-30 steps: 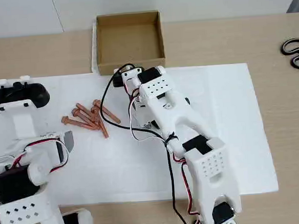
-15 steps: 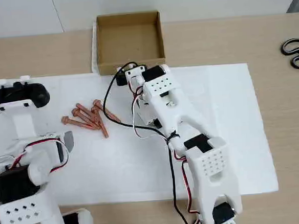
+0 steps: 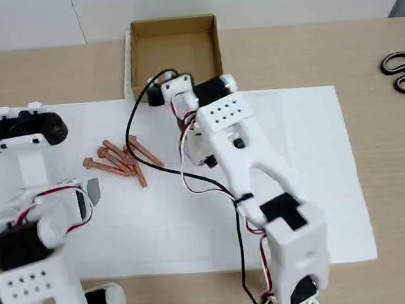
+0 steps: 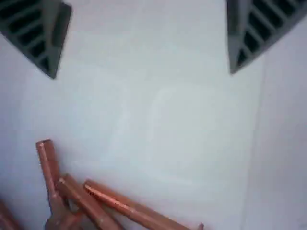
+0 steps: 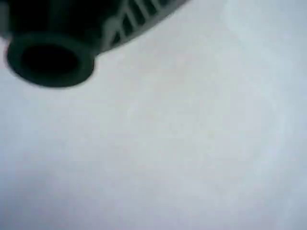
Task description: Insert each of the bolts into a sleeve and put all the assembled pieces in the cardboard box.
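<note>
Several copper bolts [image 3: 123, 159] lie in a loose pile on the white mat [image 3: 314, 158]; their ends show as copper bolts [image 4: 91, 201] in the left wrist view. My left gripper [image 4: 144, 43] hangs open just above the mat beside the pile, nothing between its fingers. A black sleeve [image 5: 50, 60] with its hole facing the camera sits against a ribbed finger [image 5: 139, 19] of my right gripper [image 5: 81, 36], which is shut on it above bare mat. The right gripper [image 3: 201, 154] is mostly hidden under its arm. The cardboard box [image 3: 139, 55] stands behind the mat with nothing visible inside.
The right arm's wrist and black cables [image 3: 145, 128] reach up to the box's near wall. Scissors [image 3: 402, 68] lie on the wooden table at the far right. The left arm's base [image 3: 24, 130] stands in front of the mat's near edge.
The right arm has stretched farther toward the box, its wrist now at the box's near wall. The left arm and the bolts have stayed put.
</note>
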You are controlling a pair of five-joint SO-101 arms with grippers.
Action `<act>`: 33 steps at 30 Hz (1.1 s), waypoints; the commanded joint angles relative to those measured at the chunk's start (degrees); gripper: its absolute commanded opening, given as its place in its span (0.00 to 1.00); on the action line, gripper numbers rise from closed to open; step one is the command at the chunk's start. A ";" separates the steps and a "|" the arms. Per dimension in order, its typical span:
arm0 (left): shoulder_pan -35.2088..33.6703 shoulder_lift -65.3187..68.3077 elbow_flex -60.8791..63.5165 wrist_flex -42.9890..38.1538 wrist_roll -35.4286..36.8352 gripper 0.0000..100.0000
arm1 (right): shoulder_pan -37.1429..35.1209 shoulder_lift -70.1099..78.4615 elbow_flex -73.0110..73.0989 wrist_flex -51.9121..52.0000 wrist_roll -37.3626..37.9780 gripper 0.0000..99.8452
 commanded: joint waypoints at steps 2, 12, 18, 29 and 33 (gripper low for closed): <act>-0.09 9.85 -3.12 -1.14 0.26 0.22 | 2.51 -8.92 -1.93 1.71 0.62 0.00; 0.26 37.89 -21.85 -0.97 1.67 0.22 | 6.29 -10.15 -1.58 2.15 0.62 0.00; 0.09 52.13 -28.26 -1.49 9.85 0.22 | 6.11 -10.15 -1.58 2.15 0.62 0.00; 0.00 68.66 -33.71 -8.26 23.12 0.22 | 6.20 -9.89 -1.58 2.07 0.62 0.00; -0.09 71.65 -34.95 -9.05 25.05 0.22 | 6.20 -9.89 -1.58 2.07 0.62 0.00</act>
